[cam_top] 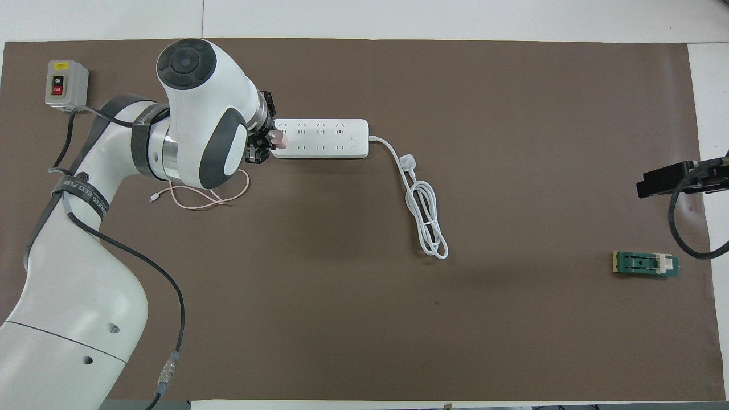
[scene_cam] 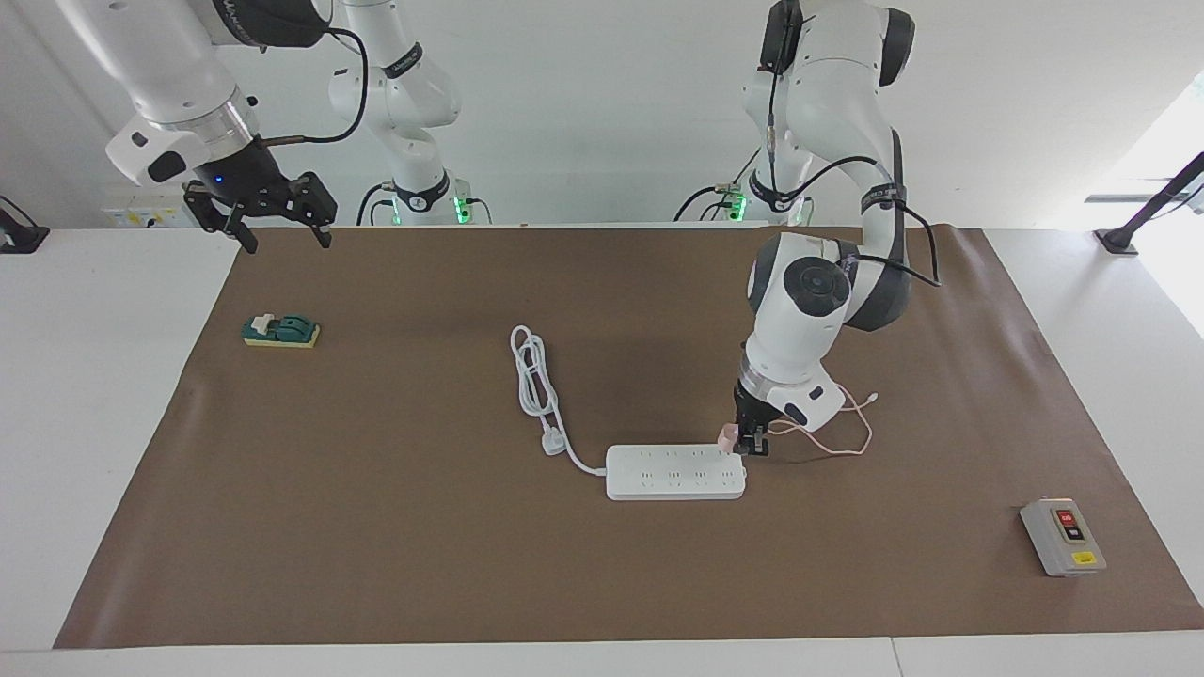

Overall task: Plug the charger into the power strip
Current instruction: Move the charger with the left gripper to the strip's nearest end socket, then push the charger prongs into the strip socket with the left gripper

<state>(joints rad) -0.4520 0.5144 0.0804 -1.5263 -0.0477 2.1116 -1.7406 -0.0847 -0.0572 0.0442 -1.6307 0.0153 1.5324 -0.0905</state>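
One charger (scene_cam: 726, 436), the little pink cube, sits clamped in your left gripper (scene_cam: 750, 446) right over the end of the power strip (scene_cam: 675, 471) toward the left arm's end of the table, its pink cable (cam_top: 200, 196) looped on the brown mat (scene_cam: 376, 527) nearer the robots. Your right gripper (scene_cam: 279, 235) waits with fingers spread, up above the mat's corner near the green block (scene_cam: 280, 331).

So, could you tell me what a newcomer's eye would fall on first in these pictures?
Probably the left gripper, shut on the pink charger just over the end of the power strip at mid-table, toward the left arm's end, with the pink cable trailing on the mat beside it. Next, the right gripper, waiting open above the mat's corner at its own end, near a green block.
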